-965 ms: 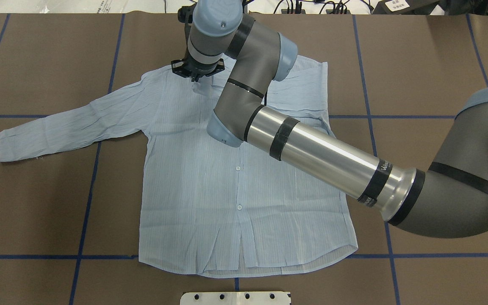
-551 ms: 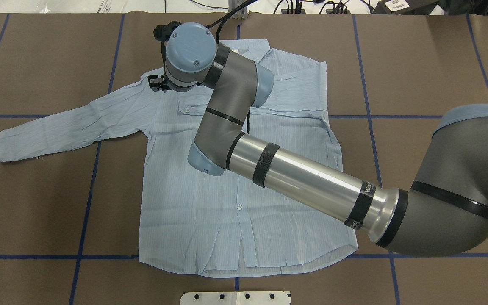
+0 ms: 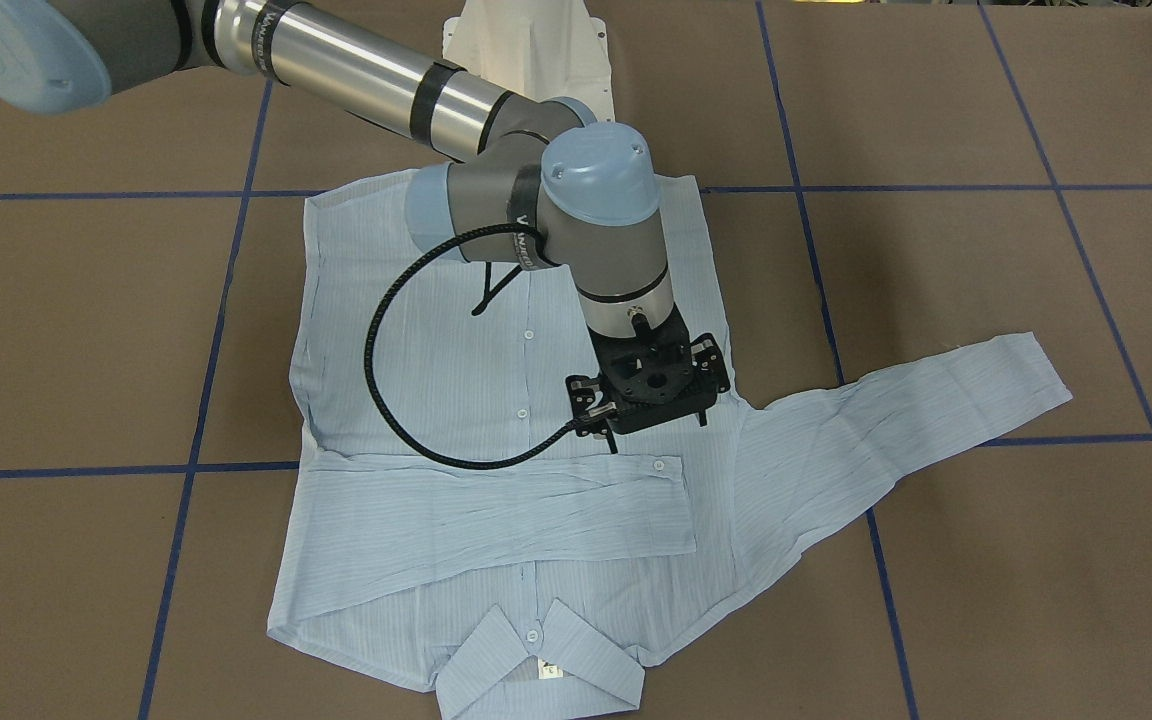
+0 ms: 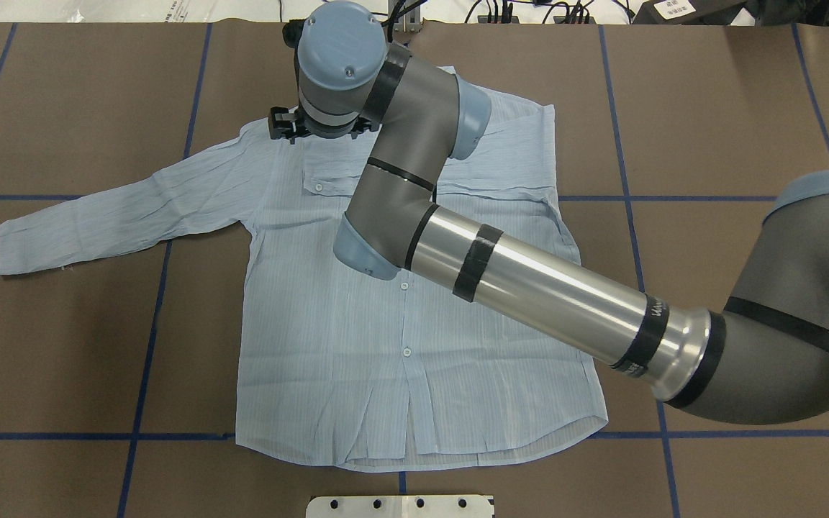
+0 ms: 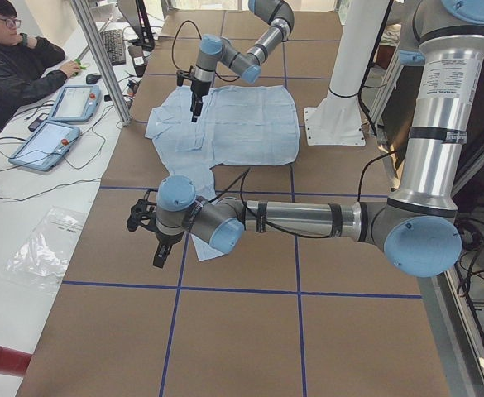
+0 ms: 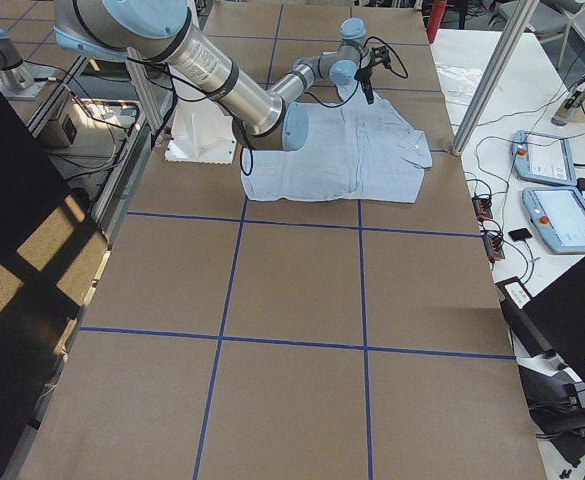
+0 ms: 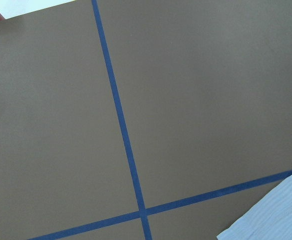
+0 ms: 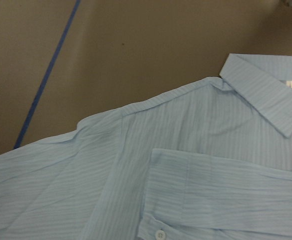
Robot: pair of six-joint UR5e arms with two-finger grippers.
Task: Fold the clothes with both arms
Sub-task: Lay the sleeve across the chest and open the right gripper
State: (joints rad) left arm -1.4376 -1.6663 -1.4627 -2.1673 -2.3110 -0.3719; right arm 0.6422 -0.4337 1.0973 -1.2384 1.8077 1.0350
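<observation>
The light blue striped shirt point(image 4: 357, 345) lies flat, front up, on the brown table. One sleeve point(image 3: 496, 510) is folded across the chest. The other sleeve point(image 4: 112, 216) stretches out to the overhead view's left. The collar point(image 3: 536, 670) is at the far edge. My right arm reaches across the shirt, and its gripper point(image 3: 651, 390) points down over the shoulder beside the folded cuff; its fingers are open. My left gripper point(image 5: 157, 252) hangs beyond the outstretched cuff point(image 7: 275, 220), seen only from the side; it is open.
The white pedestal base point(image 3: 526, 40) stands at the table's near edge. Blue tape lines point(image 4: 148, 345) grid the tabletop. A seated person point(image 5: 18, 66) and two tablets point(image 5: 47, 141) are at a side bench past the collar end.
The right wrist swung from over the collar area toward the overhead left, then back a little to the shoulder. The shirt has not moved, except for the folded cuff, which my right gripper held before and which now lies on the chest.
</observation>
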